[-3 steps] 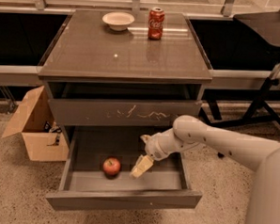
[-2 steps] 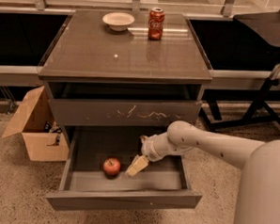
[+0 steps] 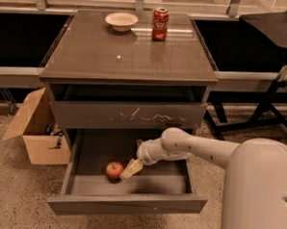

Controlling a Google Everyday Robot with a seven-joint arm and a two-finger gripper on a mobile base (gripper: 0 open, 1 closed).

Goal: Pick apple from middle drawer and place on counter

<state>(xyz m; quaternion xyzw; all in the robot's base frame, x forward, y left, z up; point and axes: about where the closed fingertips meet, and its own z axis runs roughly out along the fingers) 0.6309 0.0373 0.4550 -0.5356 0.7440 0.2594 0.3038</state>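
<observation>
The apple (image 3: 114, 170), small and red, lies on the floor of the open middle drawer (image 3: 129, 205), left of centre. My gripper (image 3: 130, 170) reaches down into the drawer from the right, its pale fingertips just right of the apple and close to touching it. The counter (image 3: 130, 50) is the glossy grey-brown top of the cabinet, above the drawers.
A white bowl (image 3: 121, 21) and a red Coca-Cola can (image 3: 160, 24) stand at the back of the counter. The scratched upper drawer is partly open above the open drawer. An open cardboard box (image 3: 35, 130) sits on the floor left. A black chair frame (image 3: 272, 94) stands right.
My gripper has moved left inside the drawer, closing the gap to the apple. The apple has not moved.
</observation>
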